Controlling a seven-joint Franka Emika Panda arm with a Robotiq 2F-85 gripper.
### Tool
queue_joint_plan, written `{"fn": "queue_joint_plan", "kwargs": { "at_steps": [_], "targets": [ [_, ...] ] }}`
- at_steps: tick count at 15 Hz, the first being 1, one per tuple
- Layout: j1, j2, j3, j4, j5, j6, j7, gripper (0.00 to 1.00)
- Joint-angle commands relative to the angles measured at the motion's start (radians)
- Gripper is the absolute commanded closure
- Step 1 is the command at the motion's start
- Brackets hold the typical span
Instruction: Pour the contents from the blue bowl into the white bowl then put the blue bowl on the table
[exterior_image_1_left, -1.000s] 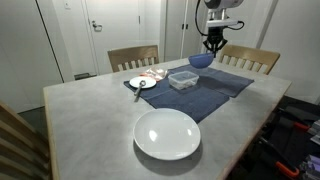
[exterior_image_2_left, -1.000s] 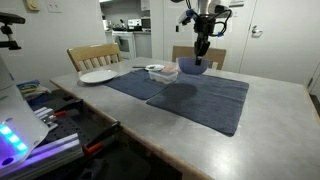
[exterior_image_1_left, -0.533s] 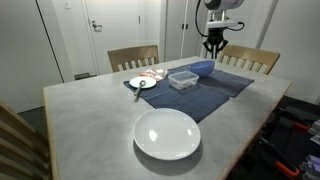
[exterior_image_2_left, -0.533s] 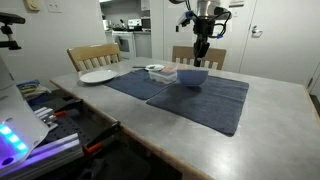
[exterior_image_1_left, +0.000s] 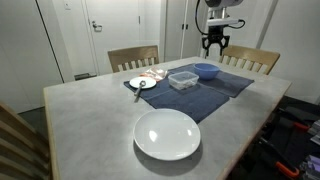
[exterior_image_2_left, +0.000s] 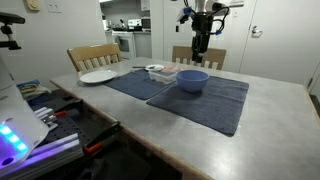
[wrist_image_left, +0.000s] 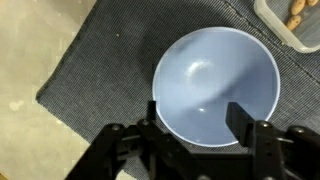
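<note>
- Claw (exterior_image_1_left: 215, 45): hangs over the far end of the table (exterior_image_1_left: 90, 115), jaws spread wide, gripping nothing. In the wrist view its two fingers (wrist_image_left: 155, 116) sit on either side of the near rim of the blue bowl (wrist_image_left: 216, 85) and above it.
- The blue bowl stands upright and looks empty. It rests on a dark blue mat (wrist_image_left: 110, 80), directly beneath the claw and apart from it in both exterior views (exterior_image_2_left: 193, 81).
- A square clear container (exterior_image_1_left: 183, 79) sits just beside the bowl on the same mat. Something tan lies inside it, too small to identify.
- A small white dish (exterior_image_1_left: 141, 83) lies at the mat's far corner, near the container.
- A large white plate (exterior_image_1_left: 167, 134) lies on the bare table top, well apart from the bowl.
- Two wooden chairs (exterior_image_1_left: 133, 57) stand behind the table, one of them (exterior_image_1_left: 250, 58) just behind the claw.
</note>
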Motion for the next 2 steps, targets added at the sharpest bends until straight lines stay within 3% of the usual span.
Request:
{"fn": "queue_joint_plan", "kwargs": {
  "at_steps": [1,2],
  "targets": [
    [0.028,-0.086,-0.022,-0.048,-0.015,0.007,0.030,0.01],
    [0.030,-0.098,-0.023,-0.041,-0.016,-0.004,0.039,0.00]
  ]
}}
